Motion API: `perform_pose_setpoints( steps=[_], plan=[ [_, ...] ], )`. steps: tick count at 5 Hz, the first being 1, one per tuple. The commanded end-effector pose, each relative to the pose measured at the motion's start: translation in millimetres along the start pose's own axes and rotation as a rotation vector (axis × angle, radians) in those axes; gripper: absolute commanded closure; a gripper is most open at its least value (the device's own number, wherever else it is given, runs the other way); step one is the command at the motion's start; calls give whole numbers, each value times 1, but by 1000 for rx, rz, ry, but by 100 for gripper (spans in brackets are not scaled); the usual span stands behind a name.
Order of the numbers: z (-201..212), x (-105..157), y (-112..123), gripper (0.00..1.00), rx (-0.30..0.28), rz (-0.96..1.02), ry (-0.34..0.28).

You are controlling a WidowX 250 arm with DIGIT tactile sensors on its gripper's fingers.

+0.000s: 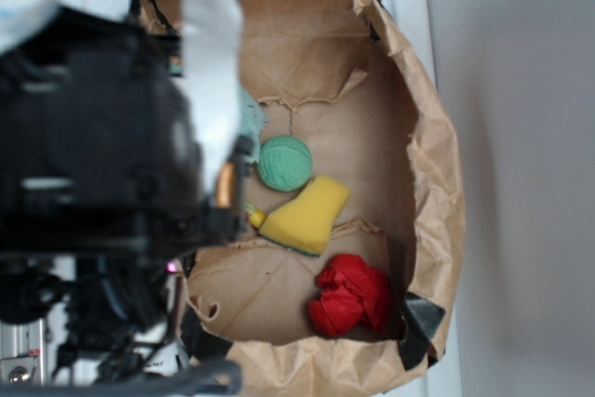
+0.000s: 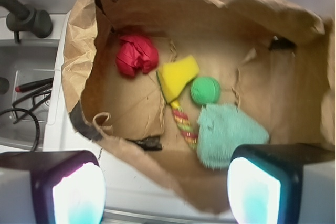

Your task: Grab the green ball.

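Observation:
The green ball [image 1: 284, 163] [image 2: 205, 89] is a small ribbed mint-green ball lying on the floor of the brown paper bag [image 1: 437, 165] [image 2: 84, 72], beside the yellow sponge wedge [image 1: 310, 213] [image 2: 177, 76]. My gripper [image 2: 165, 192] hangs above the bag's near rim, well short of the ball. Its two pale fingers [image 2: 79, 192] stand wide apart with nothing between them. In the exterior view the dark arm [image 1: 93, 165] blocks the left side, and the fingertips are hidden there.
A pale teal fuzzy cloth [image 2: 228, 132] lies near the ball, a red wrinkly paper wad [image 1: 350, 295] [image 2: 136, 56] sits in one corner, and a striped rope piece [image 2: 185, 121] trails from the wedge. A sink with faucet [image 2: 23, 19] is beside the bag.

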State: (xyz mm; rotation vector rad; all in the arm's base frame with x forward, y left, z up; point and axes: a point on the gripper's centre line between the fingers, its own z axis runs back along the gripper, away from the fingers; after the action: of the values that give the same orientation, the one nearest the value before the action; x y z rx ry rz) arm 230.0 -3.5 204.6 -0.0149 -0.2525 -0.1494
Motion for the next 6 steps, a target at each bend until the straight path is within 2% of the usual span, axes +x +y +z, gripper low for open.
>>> perform_pose_setpoints(
  steps=[1,3,5,6],
  plan=[
    [-38,14,38,0,43,-47,64],
    [-74,21,44,0,49,-94,98],
    [-92,25,17,0,8,-158,87],
    [-94,30,18,0,25,-154,80]
  ],
)
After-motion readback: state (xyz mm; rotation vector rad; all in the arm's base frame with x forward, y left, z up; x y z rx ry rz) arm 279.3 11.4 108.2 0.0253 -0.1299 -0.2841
